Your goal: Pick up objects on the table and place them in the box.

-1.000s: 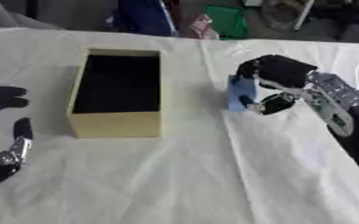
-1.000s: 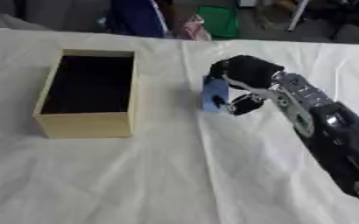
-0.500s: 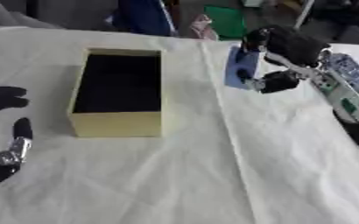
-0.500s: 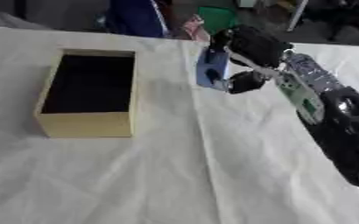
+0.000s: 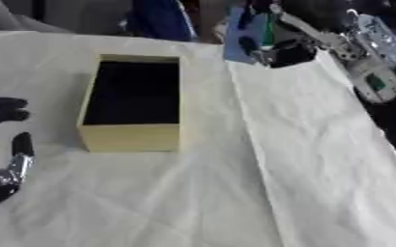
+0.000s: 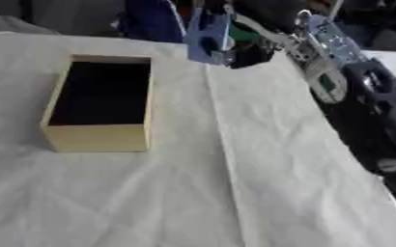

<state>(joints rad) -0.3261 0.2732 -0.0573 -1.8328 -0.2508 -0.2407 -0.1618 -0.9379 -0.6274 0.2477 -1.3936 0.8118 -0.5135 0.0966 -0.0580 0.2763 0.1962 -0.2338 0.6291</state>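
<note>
Text: none legible.
Box (image 5: pixel 132 136): plain tan wall, unmarked.
Blue object (image 6: pixel 203 43): no lettering readable.

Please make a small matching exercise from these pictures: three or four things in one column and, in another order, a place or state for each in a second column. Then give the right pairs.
Things:
1. box
2. blue object
3. left hand
4. tablecloth

Places or states:
A. held up in the right hand, near the far edge of the table
B. resting open at the left edge, holding nothing
C. white, wrinkled, covering the table
D. open on top, dark inside, standing on the cloth

Right pairs: 1-D, 2-A, 3-B, 4-C
</note>
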